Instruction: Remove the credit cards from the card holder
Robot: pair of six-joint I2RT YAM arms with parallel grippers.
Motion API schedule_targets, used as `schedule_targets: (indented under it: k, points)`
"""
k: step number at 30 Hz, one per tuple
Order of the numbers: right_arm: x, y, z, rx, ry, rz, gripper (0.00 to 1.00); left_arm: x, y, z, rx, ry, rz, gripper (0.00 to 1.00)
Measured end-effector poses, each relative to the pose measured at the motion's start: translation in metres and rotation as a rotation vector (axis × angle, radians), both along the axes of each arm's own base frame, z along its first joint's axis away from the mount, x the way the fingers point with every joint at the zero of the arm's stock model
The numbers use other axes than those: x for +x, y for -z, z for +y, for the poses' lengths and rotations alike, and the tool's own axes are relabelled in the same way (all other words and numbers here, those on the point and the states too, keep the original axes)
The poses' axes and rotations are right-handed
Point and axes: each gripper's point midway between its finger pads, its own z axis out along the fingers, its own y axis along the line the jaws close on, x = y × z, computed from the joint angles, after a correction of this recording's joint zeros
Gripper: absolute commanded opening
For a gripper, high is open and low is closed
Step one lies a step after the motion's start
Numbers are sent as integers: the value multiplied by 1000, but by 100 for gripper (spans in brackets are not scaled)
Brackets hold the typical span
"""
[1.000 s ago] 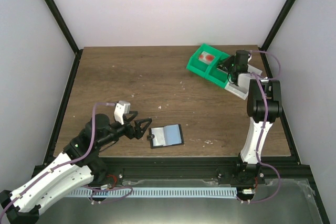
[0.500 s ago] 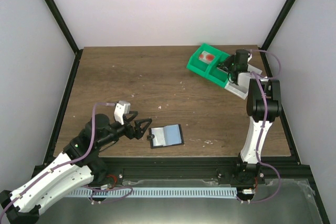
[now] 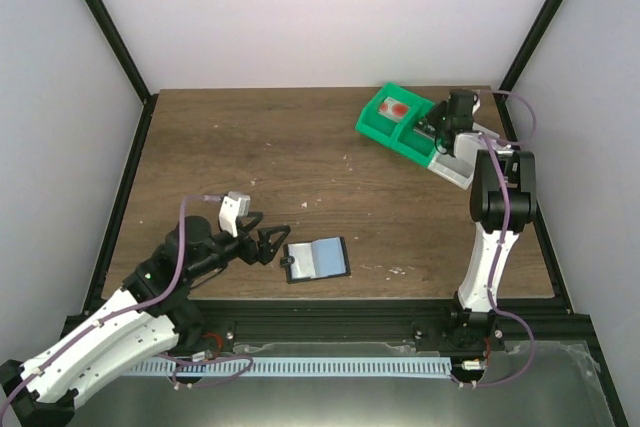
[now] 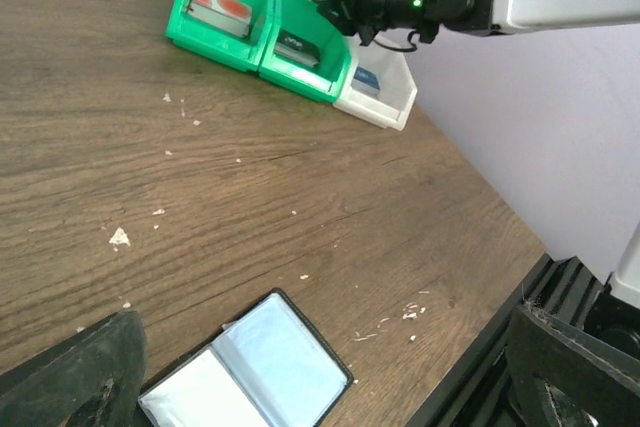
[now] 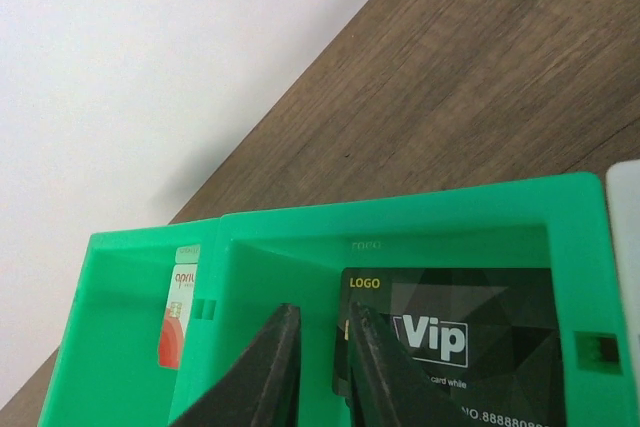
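Observation:
The card holder (image 3: 317, 259) lies open on the table near the front edge, its pale blue-grey inside up and a black tab on its left edge. It also shows in the left wrist view (image 4: 250, 372). My left gripper (image 3: 270, 244) is open wide just left of it, with nothing in it (image 4: 325, 337). My right gripper (image 3: 437, 129) hangs over the green tray (image 3: 380, 127). In the right wrist view its jaws (image 5: 322, 312) stand a narrow gap apart with nothing between them. A black VIP card (image 5: 470, 337) lies in that compartment, partly under one finger (image 5: 375, 357).
A red and white card (image 5: 175, 322) lies in the other green compartment (image 4: 215, 12). A white tray (image 4: 380, 92) with a blue card adjoins the green tray on the right. Black frame posts and the rail edge the table.
My right gripper has shifted slightly toward the back right over the green tray. The left arm and the card holder have hardly moved.

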Motion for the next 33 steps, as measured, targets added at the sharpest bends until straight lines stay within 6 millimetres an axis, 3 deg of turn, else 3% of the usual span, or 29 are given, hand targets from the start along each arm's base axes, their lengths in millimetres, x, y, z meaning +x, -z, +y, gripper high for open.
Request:
schedule_targets:
  k: [5, 9, 13, 15, 16, 17, 20, 23, 28, 33]
  points:
    - [-8, -14, 9, -3, -58, 22, 31, 7, 10, 2, 34, -36, 24, 100]
    - [-26, -38, 26, -19, -145, 37, 41, 16, 23, 9, 78, -107, 75, 100]
    - [-62, -73, 52, -52, -260, 15, 70, 26, 17, 19, 94, -200, 97, 100]
    - [-81, -92, 76, -73, -349, 0, 82, 31, 3, 25, 84, -244, 77, 100]
    - [-92, -102, 89, -82, -396, -12, 97, 33, -2, 27, 80, -259, 68, 100]
    - [-103, -109, 101, -86, -437, -21, 99, 35, -9, 29, 73, -276, 54, 100]
    - [-148, -126, 137, -94, -581, -54, 100, 40, -28, 37, 58, -324, 12, 100]
    - [-194, -138, 158, -74, -703, -85, 100, 42, -44, 43, 42, -354, -18, 100]
    - [-253, -148, 166, -38, -806, -114, 100, 43, -70, 49, -15, -384, -49, 100]
    - [-307, -162, 168, -32, -873, -196, 100, 40, -80, 52, -75, -395, -48, 100]
